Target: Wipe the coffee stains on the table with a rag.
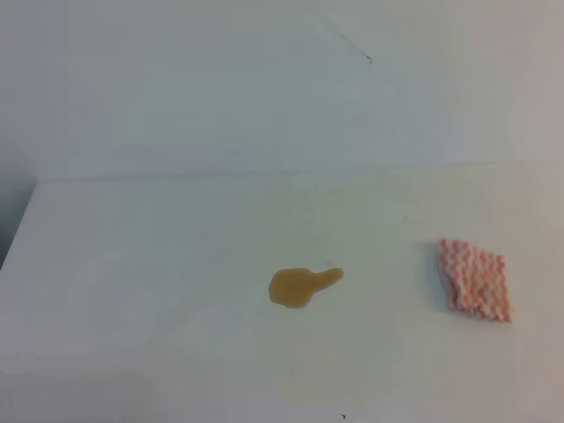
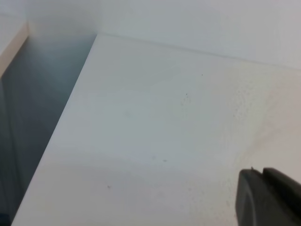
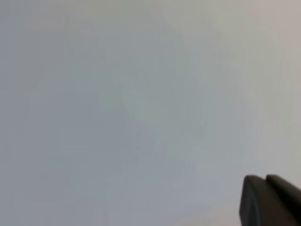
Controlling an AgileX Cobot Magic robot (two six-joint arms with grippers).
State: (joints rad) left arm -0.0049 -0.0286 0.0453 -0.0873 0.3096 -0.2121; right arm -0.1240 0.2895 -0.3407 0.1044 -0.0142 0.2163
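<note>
The coffee stains (image 1: 301,285) are one tan-brown puddle with a short tail pointing right, near the middle of the white table (image 1: 159,264). To its right the pink-and-white zigzag rag (image 1: 476,279) lies flat and folded, apart from the puddle. Neither arm shows in the exterior high view. In the left wrist view my left gripper (image 2: 263,190) shows only as dark fingertips pressed together at the bottom right, over bare table (image 2: 164,132). My right gripper (image 3: 266,190) looks the same in its own view, shut on nothing, over a plain pale surface.
A white wall (image 1: 264,88) rises behind the table. The table's left edge (image 2: 61,127) drops to a dark gap beside it. Small dark specks (image 1: 368,60) mark the wall and tabletop.
</note>
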